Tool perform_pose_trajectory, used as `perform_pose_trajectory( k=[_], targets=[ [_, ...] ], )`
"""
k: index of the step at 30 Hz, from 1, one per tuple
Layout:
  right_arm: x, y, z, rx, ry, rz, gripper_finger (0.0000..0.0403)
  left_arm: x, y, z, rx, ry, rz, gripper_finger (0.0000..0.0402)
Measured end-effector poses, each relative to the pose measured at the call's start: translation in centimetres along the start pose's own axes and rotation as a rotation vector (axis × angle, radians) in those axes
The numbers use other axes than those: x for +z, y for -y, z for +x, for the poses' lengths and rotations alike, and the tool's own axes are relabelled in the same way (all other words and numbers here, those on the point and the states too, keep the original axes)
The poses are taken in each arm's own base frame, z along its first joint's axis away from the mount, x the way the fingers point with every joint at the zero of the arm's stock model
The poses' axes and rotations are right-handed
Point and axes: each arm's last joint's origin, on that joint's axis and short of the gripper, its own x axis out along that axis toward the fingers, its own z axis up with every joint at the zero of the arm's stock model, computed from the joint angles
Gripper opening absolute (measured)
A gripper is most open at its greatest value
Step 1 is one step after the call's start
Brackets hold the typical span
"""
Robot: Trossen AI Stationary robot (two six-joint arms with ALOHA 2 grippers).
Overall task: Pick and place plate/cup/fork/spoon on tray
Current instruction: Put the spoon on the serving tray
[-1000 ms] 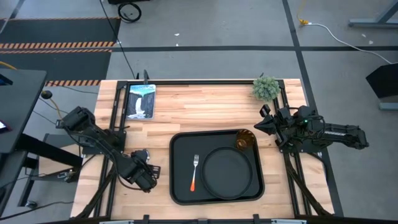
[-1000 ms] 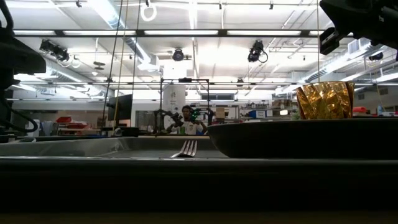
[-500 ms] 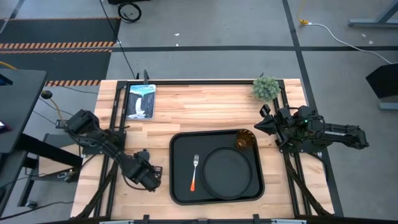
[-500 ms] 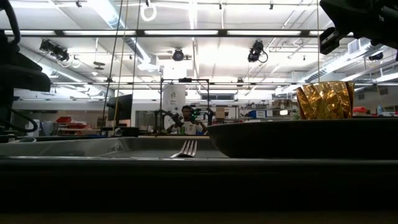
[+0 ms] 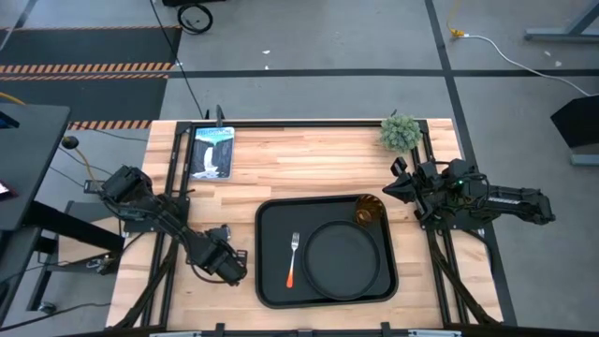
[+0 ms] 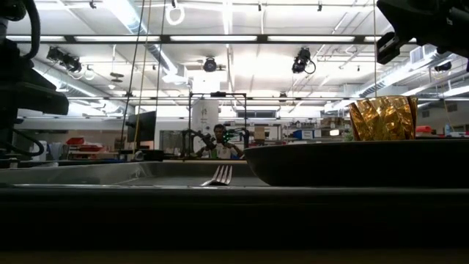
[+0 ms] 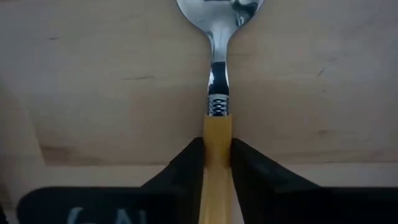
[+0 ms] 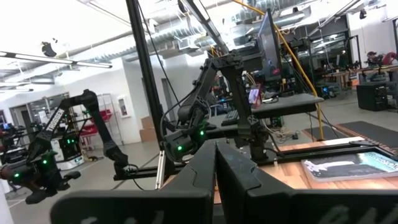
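- The desk (image 5: 299, 168) is a pale butcher-block top edged by dark rails, standing on a grey concrete floor (image 5: 309, 47) with hazard-striped mats (image 5: 84, 65) at the far left.
- The tray (image 5: 271, 290) lies near the front middle of the desk.
- On it the plate (image 5: 343, 259) sits to the right, the fork (image 5: 293, 258) beside it on the left with tines toward the far edge, and the cup (image 5: 368, 212) at the far right corner, just by the plate's rim.
- The left pincer (image 7: 217, 163) is closed on the yellow handle of the spoon (image 7: 218, 93), above bare wood just left of the tray; in the high view the spoon itself is hidden.
- The right pincer (image 5: 401, 188) hangs near the desk's right edge, beside the cup, fingers pressed together and holding nothing.
- A picture card (image 5: 211, 152) lies at the far left corner, a small green plant (image 5: 400, 132) at the far right.
- The low view looks into a workshop with strip lights (image 6: 220, 38), and a person (image 6: 219, 141) far behind.
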Motion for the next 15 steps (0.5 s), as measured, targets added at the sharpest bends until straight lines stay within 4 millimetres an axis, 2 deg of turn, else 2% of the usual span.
perform_pose_trajectory(
  k=[5,15],
  targets=[
    [0.00,0.00,0.00,0.000,0.000,0.000,0.0018,0.01,-0.01,0.02,0.001,0.000,-0.003,0.0064],
    [0.00,0.00,0.00,0.000,0.000,-0.002,0.0018,0.04,0.53,-0.95,-0.060,0.081,-0.026,0.0062]
  ],
)
